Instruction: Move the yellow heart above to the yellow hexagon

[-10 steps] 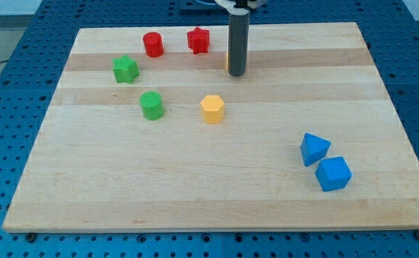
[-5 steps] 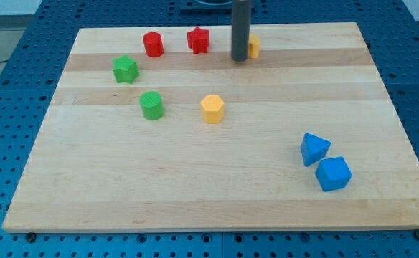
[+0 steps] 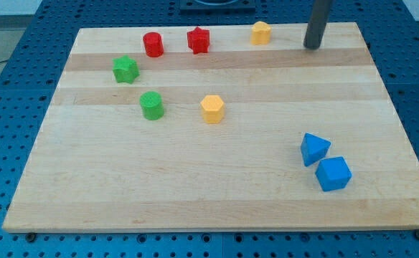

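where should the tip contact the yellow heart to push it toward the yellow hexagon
No grip here, only a push. The yellow heart lies near the view's top; the yellow hexagon is lower and left. My tip stands apart to its right, so meet its upper-right side.

We see my tip (image 3: 312, 46) near the board's (image 3: 195, 186) top right, apart from every block. The yellow heart (image 3: 260, 33) sits at the top edge, to the tip's left; the yellow hexagon (image 3: 212, 109) lies below it, mid-board.
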You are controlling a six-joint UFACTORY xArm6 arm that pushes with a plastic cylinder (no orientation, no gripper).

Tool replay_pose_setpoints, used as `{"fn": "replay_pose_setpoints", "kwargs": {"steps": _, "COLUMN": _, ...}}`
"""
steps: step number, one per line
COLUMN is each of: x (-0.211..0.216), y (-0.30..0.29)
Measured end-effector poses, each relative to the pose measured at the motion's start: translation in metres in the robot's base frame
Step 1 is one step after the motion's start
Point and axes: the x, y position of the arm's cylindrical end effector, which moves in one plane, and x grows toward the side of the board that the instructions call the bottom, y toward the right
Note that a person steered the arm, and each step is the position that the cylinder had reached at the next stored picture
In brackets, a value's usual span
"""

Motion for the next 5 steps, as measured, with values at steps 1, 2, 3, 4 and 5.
{"fn": "replay_pose_setpoints", "kwargs": {"steps": 1, "x": -0.040, "y": -0.028}}
{"fn": "replay_pose_setpoints", "kwargs": {"steps": 2, "x": -0.038, "y": -0.108}}
{"fn": "replay_pose_setpoints", "kwargs": {"steps": 3, "x": -0.038, "y": -0.184}}
{"fn": "replay_pose_setpoints", "kwargs": {"steps": 4, "x": -0.033, "y": -0.164}}
{"fn": "replay_pose_setpoints", "kwargs": {"steps": 5, "x": -0.009, "y": -0.139}}
